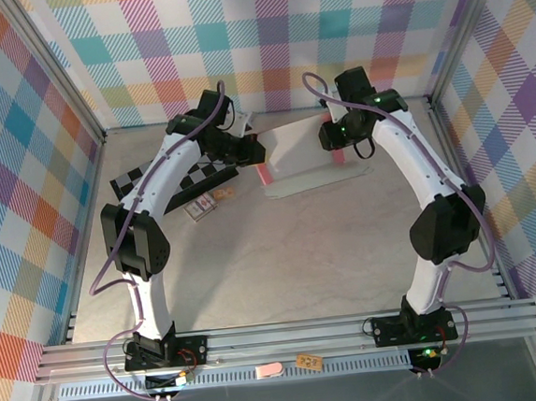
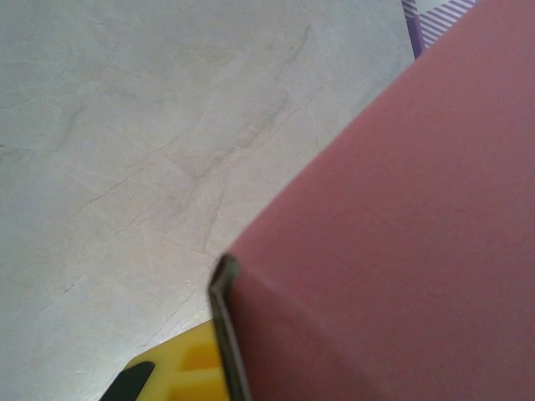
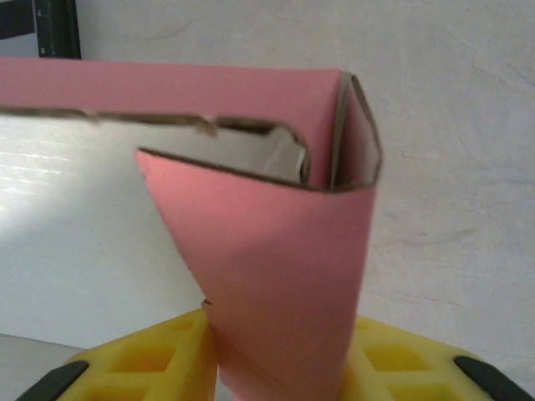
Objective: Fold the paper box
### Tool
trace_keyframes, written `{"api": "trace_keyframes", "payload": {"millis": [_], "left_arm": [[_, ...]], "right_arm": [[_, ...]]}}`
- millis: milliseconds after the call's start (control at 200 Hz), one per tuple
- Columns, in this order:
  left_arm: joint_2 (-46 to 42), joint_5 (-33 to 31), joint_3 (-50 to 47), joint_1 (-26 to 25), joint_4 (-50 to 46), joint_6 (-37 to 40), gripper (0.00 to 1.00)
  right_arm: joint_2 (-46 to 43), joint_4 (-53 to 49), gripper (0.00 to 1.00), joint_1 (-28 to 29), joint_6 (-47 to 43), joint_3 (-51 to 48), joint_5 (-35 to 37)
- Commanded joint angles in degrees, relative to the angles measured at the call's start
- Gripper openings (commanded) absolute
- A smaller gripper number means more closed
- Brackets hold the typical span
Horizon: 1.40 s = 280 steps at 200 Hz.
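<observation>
Mid-fold, far on the worktop (image 1: 292, 255); left claw (image 1: 248, 153) pinched together on the paper box (image 1: 297, 156) at its left edge; right claw (image 3: 284, 372) closing on the raised flap (image 3: 276, 251); next, I judge, creasing it inward calls for a steady counter-hold.

Both arms reach toward the far edge of the worktop (image 1: 292, 255), elbows bent, wrists turned in toward each other. The left arm (image 1: 168, 181) has its left gripper (image 1: 253, 155) pinched tight on the paper box (image 1: 297, 156). On the right arm (image 1: 415, 164), the right gripper (image 1: 338, 147) points down, yellow fingers (image 3: 150, 368) closing on a raised flap.
</observation>
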Motion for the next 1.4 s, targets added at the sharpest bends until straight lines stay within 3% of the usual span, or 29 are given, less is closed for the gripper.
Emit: {"api": "trace_keyframes", "payload": {"millis": [0, 350, 715, 855, 1055, 1180, 1330, 1395], "left_arm": [[-2.77, 3.31, 1.11, -0.38, 1.88, 0.39, 0.0], [-2.23, 1.87, 1.94, -1.16, 1.36, 0.23, 0.0], [-2.23, -1.5, 2.13, -2.46, 1.36, -0.73, 0.0], [-2.23, -1.56, 2.12, -2.66, 1.74, -1.12, 0.0], [-2.23, -0.97, 2.16, -2.75, 2.24, -1.46, 0.0], [-2.39, -0.95, 2.14, -2.73, 2.48, -1.57, 0.0], [-2.4, -0.95, 2.14, -2.75, 2.41, -1.65, 0.0], [-2.38, -1.0, 2.08, -2.71, 2.46, -1.63, 0.0]], "right_arm": [[1.93, -3.05, 0.31, 0.65, 0.73, 1.66, 3.86], [2.69, -3.79, 0.0, 4.97, 2.01, 3.35, 19.91], [5.57, -8.06, 0.0, 9.76, 7.64, 4.6, 46.07], [5.61, -8.5, 0.0, 11.64, 10.42, 4.37, 51.58], [5.4, -6.95, 0.0, 13.84, 9.8, 4.24, 49.4], [3.29, -5.1, 0.0, 13.7, 10.75, 3.1, 39.26], [0.35, -2.71, 0.0, 11.15, 12.47, 2.52, 16.91], [0.23, -3.61, 0.01, 9.93, 14.15, 3.55, 12.47]]}}
